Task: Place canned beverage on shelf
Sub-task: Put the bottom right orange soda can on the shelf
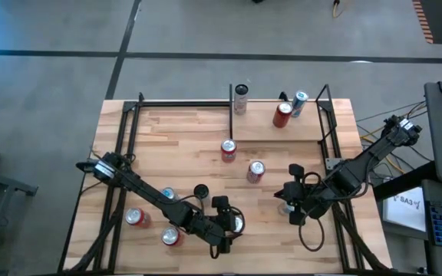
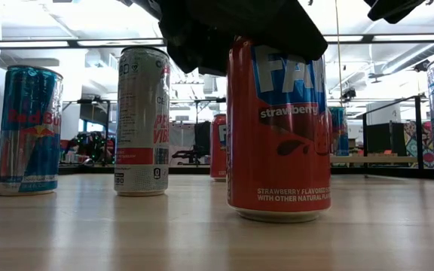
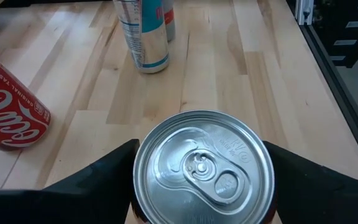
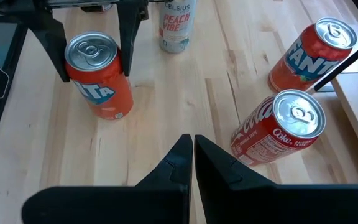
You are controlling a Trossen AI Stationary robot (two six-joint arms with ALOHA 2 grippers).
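Fanta can [image 3: 204,168] between left tool [image 3: 197,180] fingers.

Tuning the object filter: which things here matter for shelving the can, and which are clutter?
Job: strawberry soda can, left gripper around it, shelf.
Clutter: cola can, peach drink can, blue energy-drink can, idle right gripper over the table.

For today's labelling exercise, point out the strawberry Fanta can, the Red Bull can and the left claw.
Strawberry Fanta can [image 2: 279,128]: low view, on its printed side.
Red Bull can [image 2: 29,129]: low view, on its blue side.
Left claw [image 3: 202,171]: left wrist view, midway between its fingertips, over the can lid.
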